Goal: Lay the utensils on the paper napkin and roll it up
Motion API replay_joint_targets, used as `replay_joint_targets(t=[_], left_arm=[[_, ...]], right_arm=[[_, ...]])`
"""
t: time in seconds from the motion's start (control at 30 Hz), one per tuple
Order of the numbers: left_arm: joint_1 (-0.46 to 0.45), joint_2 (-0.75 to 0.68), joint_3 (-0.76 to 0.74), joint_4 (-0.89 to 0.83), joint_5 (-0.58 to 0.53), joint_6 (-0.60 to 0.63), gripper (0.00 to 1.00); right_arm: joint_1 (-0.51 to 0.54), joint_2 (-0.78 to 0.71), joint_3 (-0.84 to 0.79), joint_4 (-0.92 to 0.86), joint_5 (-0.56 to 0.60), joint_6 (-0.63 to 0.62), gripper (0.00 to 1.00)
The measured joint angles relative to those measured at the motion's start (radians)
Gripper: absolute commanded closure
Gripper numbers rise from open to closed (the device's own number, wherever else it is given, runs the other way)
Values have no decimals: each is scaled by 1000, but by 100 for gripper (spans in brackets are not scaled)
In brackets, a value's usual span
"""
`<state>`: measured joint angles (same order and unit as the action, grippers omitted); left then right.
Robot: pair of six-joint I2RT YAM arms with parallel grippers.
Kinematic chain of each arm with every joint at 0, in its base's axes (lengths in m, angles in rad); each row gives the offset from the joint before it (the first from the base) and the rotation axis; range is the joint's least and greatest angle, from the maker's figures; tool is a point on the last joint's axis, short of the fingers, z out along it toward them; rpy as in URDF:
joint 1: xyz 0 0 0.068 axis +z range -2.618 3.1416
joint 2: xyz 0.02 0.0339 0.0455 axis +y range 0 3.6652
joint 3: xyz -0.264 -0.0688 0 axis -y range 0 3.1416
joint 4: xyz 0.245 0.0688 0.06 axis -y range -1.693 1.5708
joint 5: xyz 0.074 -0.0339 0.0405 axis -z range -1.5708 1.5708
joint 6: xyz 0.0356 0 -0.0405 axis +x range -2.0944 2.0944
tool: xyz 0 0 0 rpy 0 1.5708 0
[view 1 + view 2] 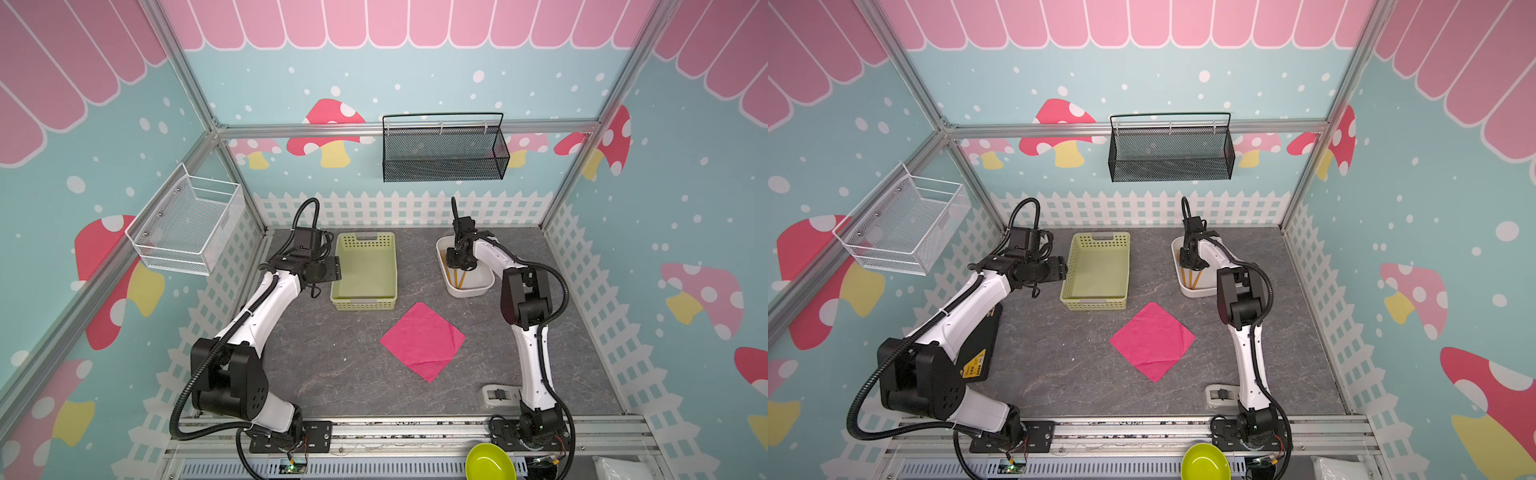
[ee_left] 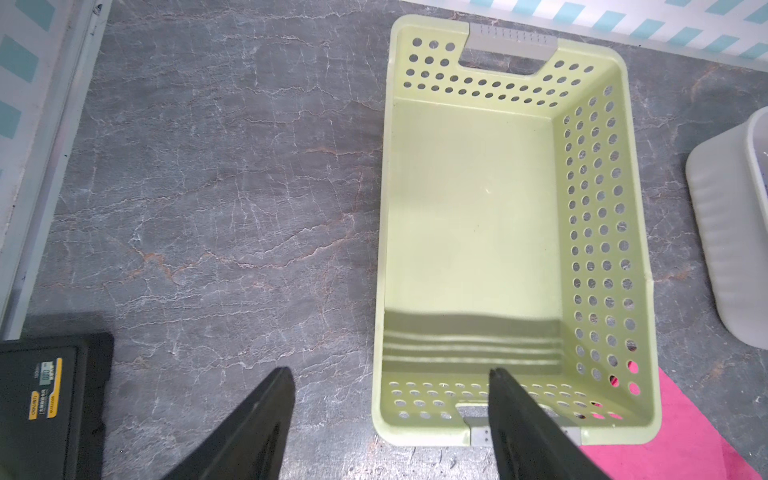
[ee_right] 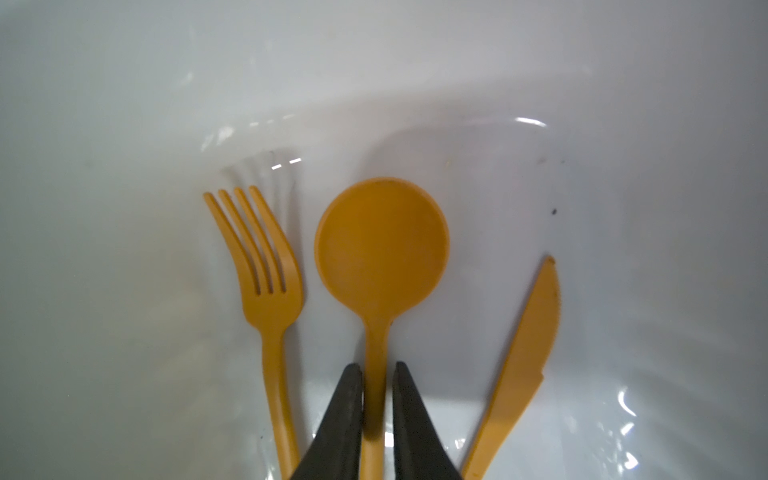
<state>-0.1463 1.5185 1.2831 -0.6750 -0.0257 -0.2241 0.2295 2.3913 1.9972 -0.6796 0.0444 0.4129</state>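
Note:
The orange utensils (image 1: 458, 277) (image 1: 1192, 277) lie in a white bin (image 1: 473, 291) (image 1: 1200, 293) at the back right. In the right wrist view the spoon (image 3: 381, 249) lies between the fork (image 3: 266, 291) and the knife (image 3: 528, 353). My right gripper (image 3: 377, 368) (image 1: 459, 262) reaches down into the bin and is closing on the spoon's handle. The pink paper napkin (image 1: 422, 340) (image 1: 1152, 340) (image 2: 673, 436) lies flat mid-table, turned like a diamond, with nothing on it. My left gripper (image 2: 389, 370) (image 1: 334, 270) hangs open and empty by the green basket's left side.
An empty pale green perforated basket (image 1: 363, 305) (image 2: 382, 208) stands left of the bin. A black mesh basket (image 1: 444, 149) hangs on the back wall and a white wire basket (image 1: 187, 224) on the left wall. A lime bowl (image 1: 490, 461) sits at the front edge.

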Motion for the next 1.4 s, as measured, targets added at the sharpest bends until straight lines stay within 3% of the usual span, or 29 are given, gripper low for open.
replay_joint_targets(t=[0.8, 1.2, 1.4], left_arm=[[0, 0, 0, 0, -7, 0, 25], [0, 0, 0, 0, -8, 0, 24], [0, -4, 0, 0, -9, 0, 25]], right_arm=[[2, 21, 99, -73, 20, 8, 96], [11, -115, 126, -175, 28, 3, 97], [33, -257, -24, -164, 23, 0, 97]])
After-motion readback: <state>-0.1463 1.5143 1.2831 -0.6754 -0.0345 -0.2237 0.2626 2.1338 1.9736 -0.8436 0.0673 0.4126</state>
